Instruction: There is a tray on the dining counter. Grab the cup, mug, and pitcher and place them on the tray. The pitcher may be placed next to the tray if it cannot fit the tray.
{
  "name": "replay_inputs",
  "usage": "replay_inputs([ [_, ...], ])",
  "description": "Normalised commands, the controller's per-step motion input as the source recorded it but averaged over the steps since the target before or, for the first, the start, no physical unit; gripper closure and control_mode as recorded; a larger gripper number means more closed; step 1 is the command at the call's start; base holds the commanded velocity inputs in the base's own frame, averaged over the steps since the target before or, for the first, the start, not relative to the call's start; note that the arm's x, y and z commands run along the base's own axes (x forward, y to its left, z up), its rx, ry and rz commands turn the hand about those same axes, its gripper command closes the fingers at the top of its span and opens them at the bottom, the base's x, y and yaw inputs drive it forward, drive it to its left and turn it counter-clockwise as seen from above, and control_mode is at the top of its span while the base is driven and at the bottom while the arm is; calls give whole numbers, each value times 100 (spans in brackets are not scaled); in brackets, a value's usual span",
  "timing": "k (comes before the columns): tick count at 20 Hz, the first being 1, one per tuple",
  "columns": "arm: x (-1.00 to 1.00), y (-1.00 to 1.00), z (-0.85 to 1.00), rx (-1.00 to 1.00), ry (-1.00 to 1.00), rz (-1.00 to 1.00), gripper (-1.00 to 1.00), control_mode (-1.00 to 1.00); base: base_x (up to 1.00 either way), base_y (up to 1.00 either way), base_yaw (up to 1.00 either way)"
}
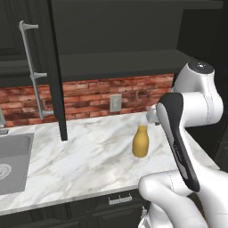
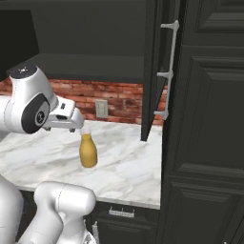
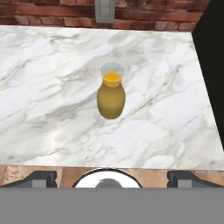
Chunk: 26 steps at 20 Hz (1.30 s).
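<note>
From the left base view, the bottle-shaped clear pitcher filled with yellow-orange liquid stands upright on the white grey-veined marble table, in front of the red brick backsplash and its grey wall outlet. The white arm hides most of the hand here, which is still short of the pitcher.

From the right base view, the hand is poised to the left of the pitcher's narrow neck, not yet over it, with nothing held. The tall dark cabinet with a pale bar handle stands well clear to the side.

In the hand view, both dark fingertips stand fully spread at the bottom corners, empty, and the pitcher lies ahead, roughly centred between them. To grasp well, I judge the hand should first move forward to the pitcher so the fingers straddle the neck evenly, then close gently; a skewed approach could tip the narrow bottle.
</note>
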Motion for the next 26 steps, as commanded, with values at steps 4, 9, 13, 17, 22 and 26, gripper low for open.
replay_inputs([
  [4, 27, 28, -12, 0, 0, 4, -100, -100, 0, 0, 0],
  [9, 24, 5, -19, 6, 0, 2, -100, -100, 0, 0, 0],
  [13, 22, 0, -12, 2, 0, 0, -100, -100, 0, 0, 0],
  [17, 22, 0, -9, 1, 0, 0, -100, -100, 0, 0, 0],
  [22, 16, 0, -6, 0, 0, 0, -100, -100, 0, 0, 0],
  [26, 22, -2, -2, 0, 0, 0, -100, -100, 0, 0, 0],
])
